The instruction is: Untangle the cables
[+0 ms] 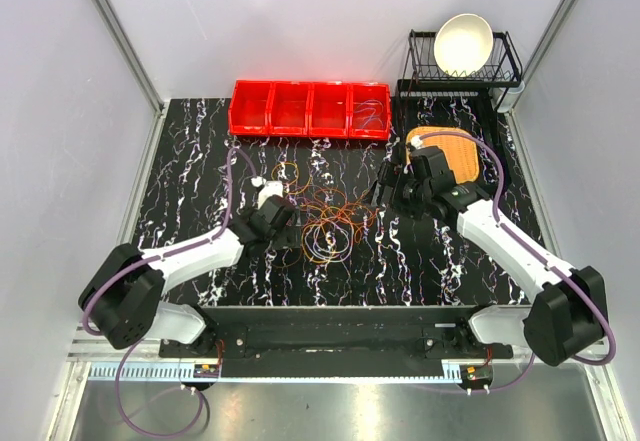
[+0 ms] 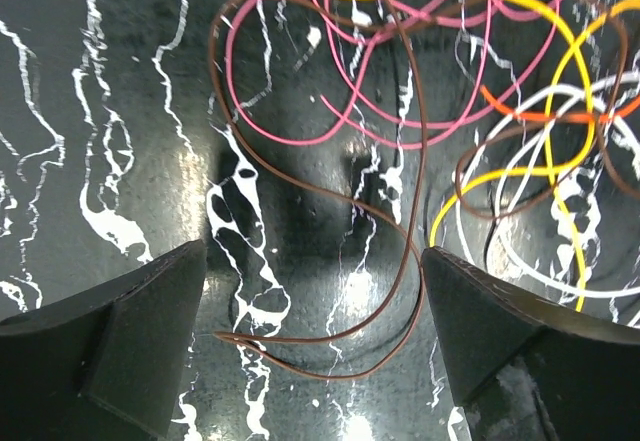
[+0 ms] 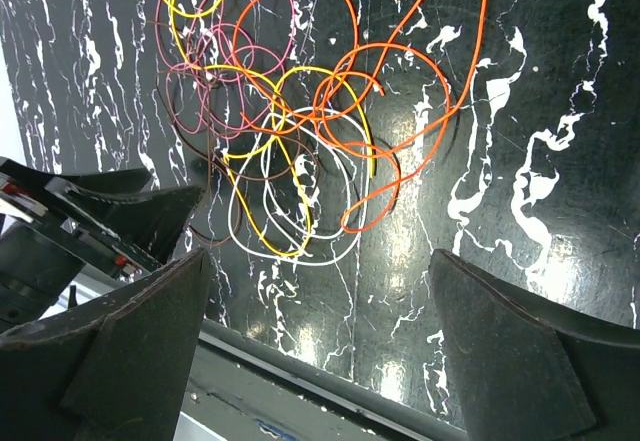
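1. The left jaws stand wide apart and hold nothing. They sit low at the left edge of the pile, with a loop of brown wire (image 2: 400,261) lying on the bench between them. The right jaws are also apart and empty, just right of the pile.
2. The cables (image 1: 320,216) lie in one heap in the middle of the bench, between the two arms.
3. Progress, as I judge it: barely begun. Orange (image 3: 400,91), yellow (image 3: 250,161), pink (image 3: 210,71) and white (image 3: 270,211) strands cross one another many times, none is lifted, and none lies clearly apart from the heap. Nearly all the separating is left.
4. The wires are thin, smooth-coated and springy, and they hold round loops and curls rather than lying straight. The brown one tapers to a narrow hairpin bend at the near side.
5. The bench (image 1: 200,161) is glossy black with white marble veining, and it reflects the lights.
6. At the far edge stands a row of red plastic bins (image 1: 310,109). Thin wires seem to lie in the rightmost compartment, though I cannot tell for sure.
7. Far right, a black wire rack (image 1: 505,61) carries a pale round bowl (image 1: 463,43), and an orange woven mat (image 1: 455,153) lies near it.
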Available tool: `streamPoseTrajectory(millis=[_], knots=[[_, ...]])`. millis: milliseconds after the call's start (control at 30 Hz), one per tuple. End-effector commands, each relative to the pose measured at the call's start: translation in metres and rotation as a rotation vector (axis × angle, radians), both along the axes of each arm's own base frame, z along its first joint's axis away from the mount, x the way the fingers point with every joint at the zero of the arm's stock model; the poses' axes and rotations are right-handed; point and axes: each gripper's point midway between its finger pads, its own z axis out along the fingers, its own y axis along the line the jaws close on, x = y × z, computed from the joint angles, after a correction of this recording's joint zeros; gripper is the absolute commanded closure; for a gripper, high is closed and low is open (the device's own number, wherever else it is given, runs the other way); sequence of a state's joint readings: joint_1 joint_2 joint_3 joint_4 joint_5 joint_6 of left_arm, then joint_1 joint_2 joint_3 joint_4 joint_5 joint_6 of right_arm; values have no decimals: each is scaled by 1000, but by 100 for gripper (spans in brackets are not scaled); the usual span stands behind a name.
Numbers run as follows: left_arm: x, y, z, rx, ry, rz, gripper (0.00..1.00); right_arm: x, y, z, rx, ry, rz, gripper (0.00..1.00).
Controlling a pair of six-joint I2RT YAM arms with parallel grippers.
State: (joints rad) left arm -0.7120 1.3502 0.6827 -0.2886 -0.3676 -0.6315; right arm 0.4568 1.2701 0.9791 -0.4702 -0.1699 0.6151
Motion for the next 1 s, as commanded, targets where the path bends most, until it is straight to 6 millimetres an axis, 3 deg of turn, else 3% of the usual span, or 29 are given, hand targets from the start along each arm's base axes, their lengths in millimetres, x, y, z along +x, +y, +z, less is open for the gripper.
streamPoseTrajectory(millis=[0, 233, 333, 433, 467, 500, 600, 700, 800, 867, 933, 967], knots=[[6, -16, 4, -25, -31, -83, 8, -1, 8, -3, -2, 0, 30, 5], [2, -16, -12, 16, 38, -88, 23, -2, 8, -7, -16, 9, 36, 5], [-2, -16, -12, 23, 48, -83, 35, -3, 6, -11, -27, 14, 32, 5], [-3, -14, -14, 40, 49, -79, 59, -4, 6, -17, -36, 30, 31, 5], [-2, -14, -12, 42, 46, -77, 73, -4, 7, -19, -38, 34, 35, 5], [-1, -15, -10, 46, 44, -78, 100, -4, 8, -19, -38, 34, 34, 5], [0, -18, 2, 49, 34, -94, 100, -4, 10, -23, -42, 43, 40, 5], [2, -22, 22, 38, 9, -109, 100, -4, 12, -21, -38, 41, 41, 5], [7, -23, 56, 22, -37, -123, 100, -5, 14, -21, -36, 39, 44, 5], [15, -27, 95, -2, -104, -131, 100, -5, 15, -19, -32, 34, 46, 5], [15, -18, 123, 23, -138, -128, 100, -5, 16, -17, -29, 27, 48, 5], [23, -20, 156, 1, -198, -117, 100, -5, 17, -16, -27, 26, 48, 5]])
